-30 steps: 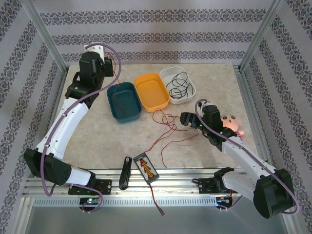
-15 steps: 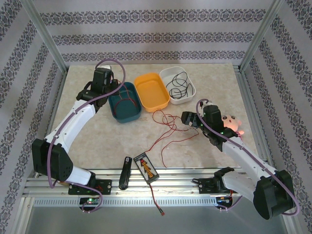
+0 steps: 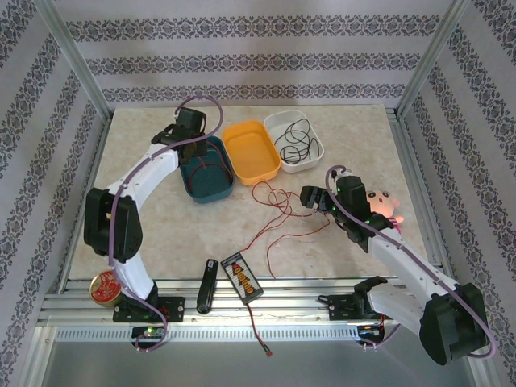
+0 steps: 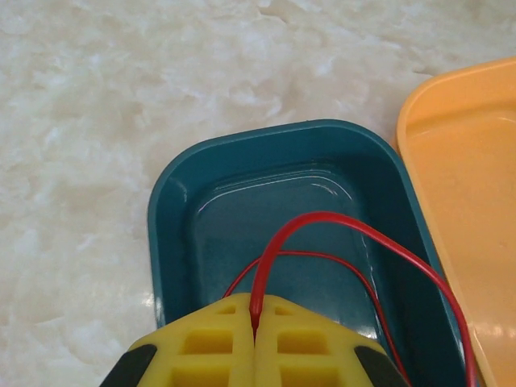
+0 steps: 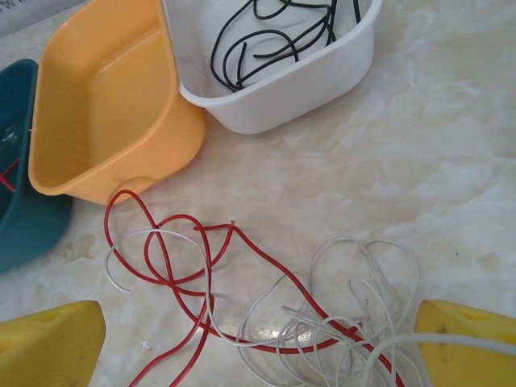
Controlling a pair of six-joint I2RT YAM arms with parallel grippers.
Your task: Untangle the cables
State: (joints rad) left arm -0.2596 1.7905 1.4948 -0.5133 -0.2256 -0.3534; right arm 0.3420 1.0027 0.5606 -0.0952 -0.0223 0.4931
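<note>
The left end effector (image 4: 256, 322) stood over the teal tray (image 4: 165, 242). Its yellow fingers (image 4: 210, 351) were pressed together and clamped on a red cable (image 4: 355, 234). The cable rose from between the fingertips in an arch and dropped back inside the tray. A lower loop of it lay against the tray floor.

The right end effector (image 5: 258, 351) hung low over the marble-patterned tabletop (image 3: 161, 234). Its fingers (image 5: 48, 343) were spread wide apart and gripped nothing.

Between those fingers the white cable (image 5: 363, 278) lay in several overlapping loops on the tabletop. A loose red cable (image 5: 205, 258) crossed it at several points. One red loop reached just beside the base of the orange tray (image 5: 105, 105). Whether this red run joined the cable in the teal tray could not be told.

The black cable (image 5: 266, 36) lay coiled inside the white tray (image 5: 322, 93), apart from the tangle. The three trays stood side by side, with the orange one in the middle.

In the top view the loose red cable trailed toward the near edge, close to a black orange-striped device (image 3: 242, 276). A pink plush toy (image 3: 380, 203) lay just beside the right arm. A round red tin (image 3: 104, 287) sat at the near left corner.
</note>
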